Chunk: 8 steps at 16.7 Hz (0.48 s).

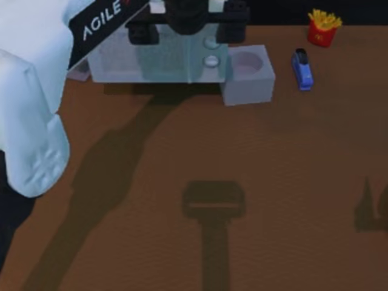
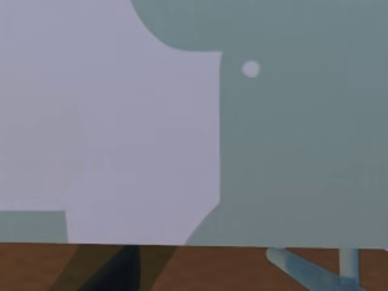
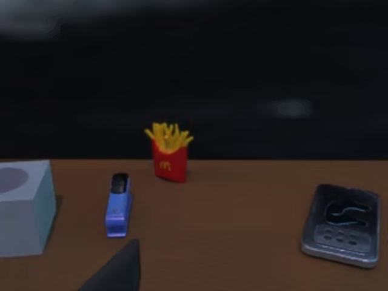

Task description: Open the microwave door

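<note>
The microwave (image 1: 159,57), a large light-grey box with two round silver knobs (image 1: 211,60), stands at the table's back, left of centre. Its door (image 1: 124,63) is the pale panel left of the knobs, lying flat against the front. My left arm reaches in from the left, and its black left gripper (image 1: 188,21) hangs over the microwave's top near the knob side. The left wrist view is filled from close up by the microwave's pale face (image 2: 121,121), partly in grey shadow. Of my right gripper only one dark pointed tip (image 3: 121,270) shows, low over the table.
A grey cube with a round hole (image 1: 247,76) touches the microwave's right side. A blue stapler (image 1: 302,70) and a red box of fries (image 1: 323,27) lie further right. A silver flat device (image 3: 341,225) rests on the table in the right wrist view.
</note>
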Motion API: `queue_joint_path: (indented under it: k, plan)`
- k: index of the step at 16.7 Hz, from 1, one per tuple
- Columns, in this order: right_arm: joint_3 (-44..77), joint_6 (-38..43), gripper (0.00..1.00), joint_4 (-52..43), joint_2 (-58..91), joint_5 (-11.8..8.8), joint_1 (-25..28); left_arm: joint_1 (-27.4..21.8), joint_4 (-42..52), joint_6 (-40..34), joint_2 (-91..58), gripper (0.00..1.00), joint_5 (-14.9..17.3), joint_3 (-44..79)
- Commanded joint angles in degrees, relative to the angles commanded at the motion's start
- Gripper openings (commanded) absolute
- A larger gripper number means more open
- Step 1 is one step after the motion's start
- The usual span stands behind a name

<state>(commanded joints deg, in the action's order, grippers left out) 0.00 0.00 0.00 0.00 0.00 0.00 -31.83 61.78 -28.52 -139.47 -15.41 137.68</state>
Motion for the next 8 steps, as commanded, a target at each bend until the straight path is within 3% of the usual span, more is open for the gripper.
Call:
queue_joint_path:
  k: [1, 8]
  plan:
    - [0.00, 0.00, 1.00, 0.00, 0.00, 0.00, 0.00, 0.00, 0.00, 0.00, 0.00, 1.00, 0.00, 0.00]
    - [0.00, 0.00, 1.00, 0.00, 0.00, 0.00, 0.00, 0.00, 0.00, 0.00, 0.00, 0.47, 0.00, 0.00]
